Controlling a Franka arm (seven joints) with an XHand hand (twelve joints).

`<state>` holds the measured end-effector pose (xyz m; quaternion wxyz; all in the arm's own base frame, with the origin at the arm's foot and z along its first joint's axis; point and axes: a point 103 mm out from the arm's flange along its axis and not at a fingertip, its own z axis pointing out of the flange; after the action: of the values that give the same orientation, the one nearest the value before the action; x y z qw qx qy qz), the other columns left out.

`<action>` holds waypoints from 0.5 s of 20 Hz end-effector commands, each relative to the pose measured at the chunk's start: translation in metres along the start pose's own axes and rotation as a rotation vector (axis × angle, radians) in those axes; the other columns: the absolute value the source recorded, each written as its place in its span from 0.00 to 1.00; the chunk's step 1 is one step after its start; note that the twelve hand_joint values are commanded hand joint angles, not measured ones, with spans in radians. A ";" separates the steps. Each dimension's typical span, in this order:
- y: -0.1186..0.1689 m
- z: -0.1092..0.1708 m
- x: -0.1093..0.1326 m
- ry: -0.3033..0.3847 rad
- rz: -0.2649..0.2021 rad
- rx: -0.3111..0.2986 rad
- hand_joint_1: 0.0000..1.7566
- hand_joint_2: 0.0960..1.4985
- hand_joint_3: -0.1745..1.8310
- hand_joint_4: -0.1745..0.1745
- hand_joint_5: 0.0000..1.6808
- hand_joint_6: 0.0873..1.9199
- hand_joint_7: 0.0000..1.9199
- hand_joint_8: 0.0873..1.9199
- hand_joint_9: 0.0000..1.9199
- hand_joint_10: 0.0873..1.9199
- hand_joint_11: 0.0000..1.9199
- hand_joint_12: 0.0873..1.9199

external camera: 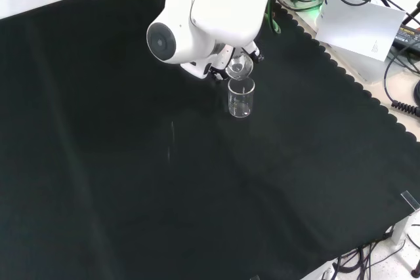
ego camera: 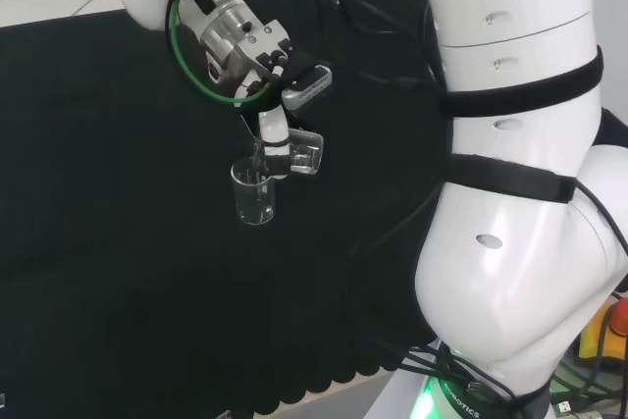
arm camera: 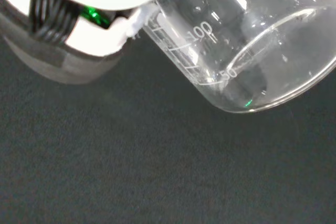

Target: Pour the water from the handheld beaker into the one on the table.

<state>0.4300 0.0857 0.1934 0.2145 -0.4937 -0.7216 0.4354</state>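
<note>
Clear glass beaker [ego camera: 305,152] tipped in hand [ego camera: 277,134] over upright beaker [ego camera: 253,193].

Count of ware on the bench
Two clear beakers: one held tilted [ego camera: 306,153], one standing on cloth [ego camera: 253,194].

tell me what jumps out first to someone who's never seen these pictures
The big white arm dominates the right of the head view. To its left, the hand holds a clear beaker tipped on its side, directly over an upright beaker standing on the black cloth. In the front view the same pair sits well to the right of and a little lower than the arm's round grey cap, upper middle.
</note>
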 end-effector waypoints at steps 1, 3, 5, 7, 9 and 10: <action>-0.001 -0.002 0.007 -0.037 0.020 0.032 0.75 0.36 0.45 0.00 0.77 0.29 0.71 0.28 0.97 0.01 0.79 0.25; -0.002 -0.003 0.008 -0.053 0.027 0.036 0.75 0.36 0.45 0.00 0.77 0.29 0.71 0.28 0.97 0.01 0.79 0.25; -0.004 -0.004 0.009 -0.062 0.033 0.037 0.75 0.36 0.45 0.00 0.78 0.29 0.71 0.28 0.97 0.01 0.79 0.25; -0.005 -0.004 0.010 -0.078 0.043 0.040 0.75 0.36 0.45 0.00 0.78 0.29 0.71 0.28 0.97 0.01 0.79 0.25; -0.005 -0.004 0.012 -0.084 0.048 0.046 0.75 0.36 0.45 0.00 0.78 0.29 0.71 0.28 0.97 0.01 0.79 0.25; -0.005 -0.004 0.013 -0.102 0.054 0.052 0.75 0.36 0.45 0.00 0.78 0.29 0.71 0.28 0.97 0.01 0.79 0.25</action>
<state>0.4267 0.0961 0.1976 0.1891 -0.4878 -0.7098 0.4716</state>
